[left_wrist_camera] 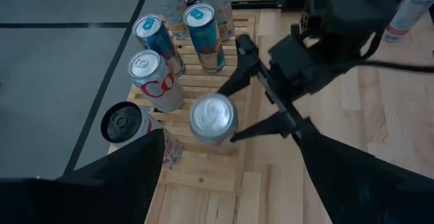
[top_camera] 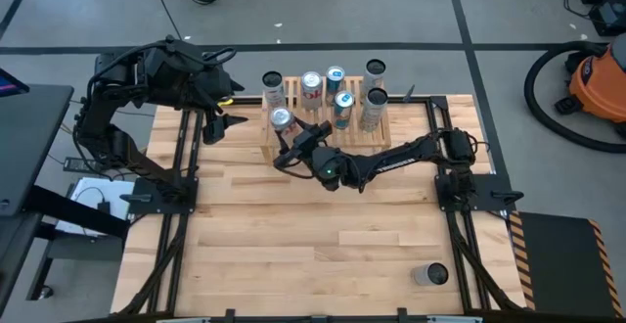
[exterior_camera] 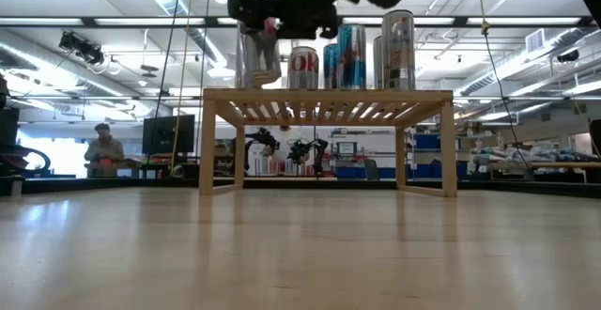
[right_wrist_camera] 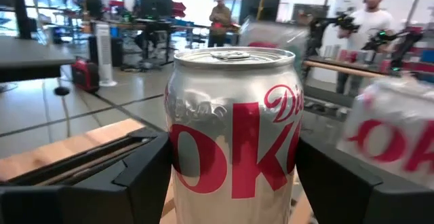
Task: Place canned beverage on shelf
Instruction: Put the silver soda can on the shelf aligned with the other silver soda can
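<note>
Your right gripper (top_camera: 290, 139) has its fingers on both sides of the silver Diet Coke can (top_camera: 282, 119), which it holds upright at the shelf's 7 o'clock corner in the high view. The fingers grip the can. Keep hold and carry the can right along the shelf's front, keeping level so you do not tip it; the left gripper (top_camera: 217, 108) waits open at 9 o'clock beside the shelf.

Silver can's (right_wrist_camera: 234, 136) base cut off

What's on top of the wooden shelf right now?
Six upright cans stand on the shelf. The right gripper holds a seventh, the silver front-corner can. Whether that can rests on the slats is hidden.
</note>
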Available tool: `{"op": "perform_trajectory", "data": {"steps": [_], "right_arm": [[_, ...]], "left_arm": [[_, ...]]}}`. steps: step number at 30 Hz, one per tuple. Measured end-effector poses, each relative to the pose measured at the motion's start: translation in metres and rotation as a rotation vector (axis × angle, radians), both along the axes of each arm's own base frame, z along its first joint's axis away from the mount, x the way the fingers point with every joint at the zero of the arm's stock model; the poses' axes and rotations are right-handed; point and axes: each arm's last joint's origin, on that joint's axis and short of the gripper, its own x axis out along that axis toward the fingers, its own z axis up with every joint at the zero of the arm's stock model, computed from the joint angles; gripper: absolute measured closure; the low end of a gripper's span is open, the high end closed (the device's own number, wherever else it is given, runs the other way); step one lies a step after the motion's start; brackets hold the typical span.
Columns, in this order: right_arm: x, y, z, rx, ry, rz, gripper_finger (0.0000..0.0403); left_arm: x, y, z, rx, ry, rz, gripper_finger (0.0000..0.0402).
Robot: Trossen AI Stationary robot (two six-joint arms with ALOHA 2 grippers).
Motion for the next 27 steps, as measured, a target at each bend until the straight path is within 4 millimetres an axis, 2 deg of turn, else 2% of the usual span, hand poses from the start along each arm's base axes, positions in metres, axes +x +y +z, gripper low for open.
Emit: {"op": "perform_trajectory", "data": {"steps": [6, 10, 16, 22, 27], "right_arm": [[-0.013, 0.004, 0.017, 0.028, 0.029, 0.016, 0.0117], [-0.028, 0.004, 0.021, 0.075, -0.006, 0.043, 0.0117], [-0.047, 0.002, 0.016, 0.099, -0.033, 0.046, 0.0117], [-0.052, 0.01, 0.004, 0.093, -0.001, -0.013, 0.0117], [-0.058, 0.009, -0.005, 0.103, -0.05, -0.076, 0.0117]], "left_arm": [[-0.001, 0.0, -0.001, -0.004, 0.014, 0.001, 0.0056], [-0.002, 0.0, -0.002, -0.006, 0.025, 0.001, 0.0056], [-0.002, 0.0, -0.002, -0.006, 0.025, 0.001, 0.0056], [-0.002, 0.0, -0.002, -0.006, 0.025, 0.001, 0.0056], [-0.002, 0.0, -0.002, -0.006, 0.024, 0.001, 0.0056]]}}
